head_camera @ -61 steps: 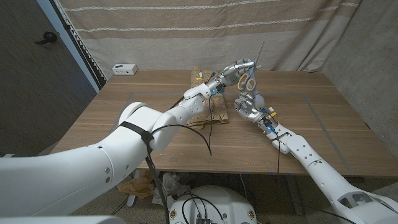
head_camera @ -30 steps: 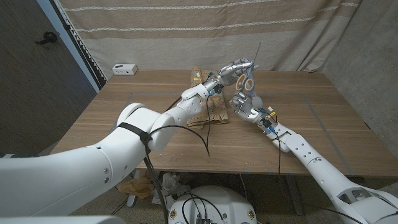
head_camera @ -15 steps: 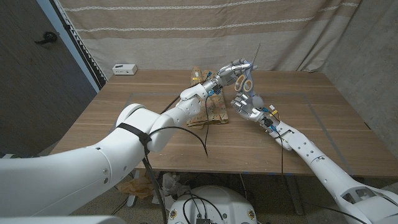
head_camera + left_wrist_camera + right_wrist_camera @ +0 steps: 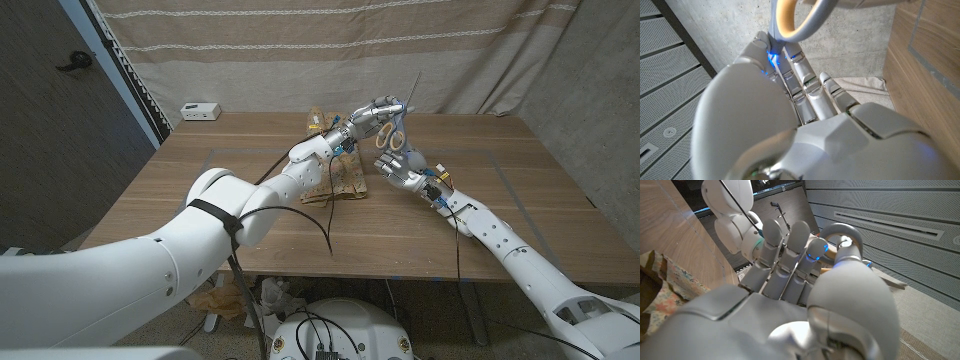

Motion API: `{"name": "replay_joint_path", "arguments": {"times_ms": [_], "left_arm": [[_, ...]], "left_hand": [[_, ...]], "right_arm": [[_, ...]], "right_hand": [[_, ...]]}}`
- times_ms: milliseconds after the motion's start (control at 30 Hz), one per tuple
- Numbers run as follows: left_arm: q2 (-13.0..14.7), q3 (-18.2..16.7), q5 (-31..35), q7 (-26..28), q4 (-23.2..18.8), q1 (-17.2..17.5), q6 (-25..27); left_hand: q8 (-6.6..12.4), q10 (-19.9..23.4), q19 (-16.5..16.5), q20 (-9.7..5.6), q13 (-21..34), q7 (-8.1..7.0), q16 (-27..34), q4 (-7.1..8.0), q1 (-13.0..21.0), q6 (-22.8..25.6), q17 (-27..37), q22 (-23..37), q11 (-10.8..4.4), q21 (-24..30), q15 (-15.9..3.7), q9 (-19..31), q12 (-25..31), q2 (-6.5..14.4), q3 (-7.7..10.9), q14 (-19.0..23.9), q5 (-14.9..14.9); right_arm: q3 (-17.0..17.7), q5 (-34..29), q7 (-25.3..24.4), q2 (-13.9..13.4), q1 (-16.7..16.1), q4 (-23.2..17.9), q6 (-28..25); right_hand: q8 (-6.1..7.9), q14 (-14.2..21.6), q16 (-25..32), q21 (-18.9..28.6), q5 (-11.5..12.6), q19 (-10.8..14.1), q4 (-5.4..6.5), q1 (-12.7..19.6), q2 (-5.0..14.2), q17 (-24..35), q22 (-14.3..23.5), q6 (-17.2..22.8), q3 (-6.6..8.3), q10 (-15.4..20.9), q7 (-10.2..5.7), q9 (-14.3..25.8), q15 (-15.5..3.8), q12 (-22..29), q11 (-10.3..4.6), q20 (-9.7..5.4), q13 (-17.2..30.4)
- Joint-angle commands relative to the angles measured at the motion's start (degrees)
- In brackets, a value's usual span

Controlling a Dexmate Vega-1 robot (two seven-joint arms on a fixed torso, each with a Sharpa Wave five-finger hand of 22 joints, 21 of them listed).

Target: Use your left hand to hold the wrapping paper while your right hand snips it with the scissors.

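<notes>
One pair of scissors (image 4: 398,128) is up in the air above the far middle of the tabletop (image 4: 184,185), its blades pointing up toward the curtain. My left hand (image 4: 372,116) grips it from the left side, fingertips and thumb pinching it just above the handle loops. In the left wrist view one grey handle loop with a tan lining (image 4: 796,20) sits right at my fingertips (image 4: 790,55).

My right hand (image 4: 398,165) is raised just below the scissors, fingers reaching up to the lower handle loop. In the right wrist view a grey loop (image 4: 841,234) curves just past the tips of my fingers (image 4: 790,245), which stand close together and slightly bent. I cannot tell from either view whether the right hand has actually closed on the loop or only touches it.

One sheet of wrapping paper (image 4: 340,178), tan with a small pattern, lies crumpled on the tabletop under my left forearm, well below both hands and touched by neither. A corner of it shows in the right wrist view (image 4: 660,295).

One small white box (image 4: 200,110) sits at the far left edge of the tabletop, well apart from everything else.
</notes>
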Motion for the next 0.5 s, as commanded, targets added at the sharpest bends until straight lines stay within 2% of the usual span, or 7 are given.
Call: {"name": "replay_joint_path", "arguments": {"times_ms": [33,200,233,400,433,467,500], "left_arm": [[0.35,0.40,-0.56,0.02,-0.07,0.18,-1.46],[0.43,0.42,-0.73,0.21,-0.09,0.23,-1.58],[0.44,0.37,-0.83,0.12,-0.08,0.24,-1.52],[0.58,0.43,-0.94,0.08,-0.13,0.30,-1.83],[0.58,0.43,-0.99,-0.04,-0.13,0.30,-1.78],[0.61,0.52,-0.93,-0.05,-0.14,0.30,-1.89],[0.60,0.51,-0.99,-0.17,-0.16,0.32,-1.94]], "left_hand": [[0.26,0.63,0.39,-7.58,0.15,0.16,0.20,-0.19,4.33,0.29,0.11,0.33,0.01,-0.01,-0.28,0.02,0.40,3.95,0.38,0.46,0.40],[0.27,0.60,0.42,-7.57,0.15,0.16,0.20,-0.17,4.33,0.36,0.15,0.32,0.03,-0.04,-0.28,-0.03,0.44,3.94,0.43,0.48,0.41],[0.30,0.59,0.42,-7.57,0.16,0.15,0.21,-0.17,4.33,0.45,0.15,0.32,0.03,-0.04,-0.29,-0.04,0.45,3.94,0.44,0.49,0.41],[0.26,0.48,0.45,-7.57,0.02,0.35,0.20,-0.09,4.28,0.41,0.18,0.32,0.07,-0.07,-0.28,-0.10,0.37,4.03,0.49,0.50,0.41],[0.28,0.49,0.45,-7.57,0.02,0.34,0.20,-0.08,4.28,0.46,0.19,0.32,0.07,-0.07,-0.28,-0.11,0.38,4.04,0.50,0.50,0.41],[0.23,0.48,0.46,-7.57,0.03,0.34,0.21,-0.08,4.28,0.35,0.20,0.32,0.07,-0.08,-0.28,-0.12,0.40,4.02,0.52,0.51,0.41],[0.21,0.45,0.47,-7.57,-0.02,0.38,0.21,-0.06,4.27,0.39,0.21,0.33,0.07,-0.08,-0.28,-0.19,0.37,4.06,0.54,0.52,0.41]], "right_arm": [[-2.19,-2.34,4.43,-1.11,1.63,0.03,1.34],[-2.41,-2.52,4.73,-1.33,1.61,-0.06,1.74],[-2.52,-2.61,5.07,-1.41,1.75,0.13,1.79],[-2.66,-3.64,4.00,-2.45,1.47,-0.73,2.44],[-2.72,-3.78,3.92,-2.60,1.48,-0.74,2.51],[-2.76,-3.68,3.96,-2.66,1.51,-0.62,2.37],[-2.73,-3.58,3.68,-2.79,1.39,-0.76,2.21]], "right_hand": [[0.40,1.08,0.24,0.28,0.60,-0.45,-0.23,0.36,-0.60,0.13,-0.01,0.48,-0.53,0.12,0.16,-0.68,-0.06,-0.02,0.03,-4.94,0.03],[1.10,1.37,0.47,0.50,1.13,-0.93,-0.18,0.78,-0.20,0.90,-0.80,3.46,-0.89,0.71,-0.69,-1.98,-0.01,0.66,0.08,-4.94,1.18],[1.10,0.62,0.33,-1.36,1.30,-2.32,-0.29,1.23,0.06,1.33,-3.61,4.14,-0.93,0.41,-0.96,-2.41,0.00,1.08,0.14,-4.95,2.21],[1.62,-2.55,-0.07,-3.45,1.54,-4.75,-0.15,1.32,0.23,3.39,-7.73,7.92,-1.58,-1.84,-1.88,-3.07,0.06,2.30,0.54,-4.87,6.08],[1.57,-5.24,-0.58,-4.02,1.57,-6.93,0.11,0.99,0.39,4.00,-8.82,8.52,-2.06,-5.89,-2.06,-3.03,0.17,-0.42,1.07,-4.90,4.49],[2.31,-10.69,-1.22,-6.09,1.90,-13.21,-0.12,1.56,0.44,5.97,-10.60,9.97,-2.36,-11.20,-1.30,-1.83,0.08,-2.80,0.82,-4.58,3.96],[2.50,-13.06,-1.41,-7.14,2.05,-16.07,-0.07,1.58,0.58,6.71,-11.69,10.12,-2.50,-13.80,-1.23,-1.17,0.19,-3.25,1.35,-3.64,4.72]]}}
